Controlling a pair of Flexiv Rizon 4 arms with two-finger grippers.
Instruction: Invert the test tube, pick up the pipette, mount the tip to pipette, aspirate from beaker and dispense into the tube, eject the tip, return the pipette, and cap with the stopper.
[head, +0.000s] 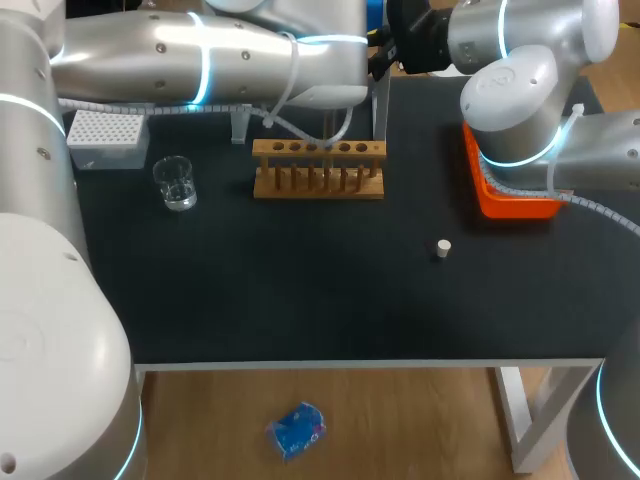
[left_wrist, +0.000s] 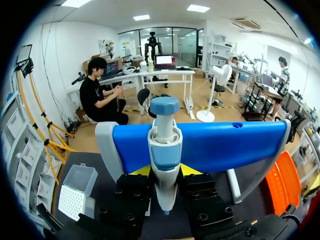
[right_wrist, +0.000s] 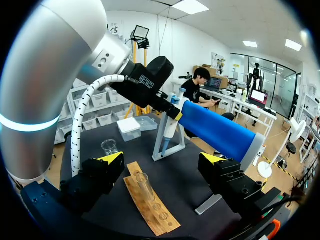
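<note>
The stopper (head: 443, 248) lies alone on open mat some way back from the front edge, well apart from both pincers. Your right pincer (right_wrist: 161, 159) hangs spread wide above the rack (right_wrist: 150, 205); the tube (right_wrist: 142, 182) stands in it just below and between the fingers, touching neither, with the beaker (right_wrist: 109, 146) beyond one finger. Farthest off, your left arm stretches along the table's back edge, where the left pincer (left_wrist: 165, 171) pinches the pipette (left_wrist: 164, 145) against the blue stand (left_wrist: 220, 145), tip box (left_wrist: 75, 192) to one side, orange tray (left_wrist: 282, 182) to the other.
</note>
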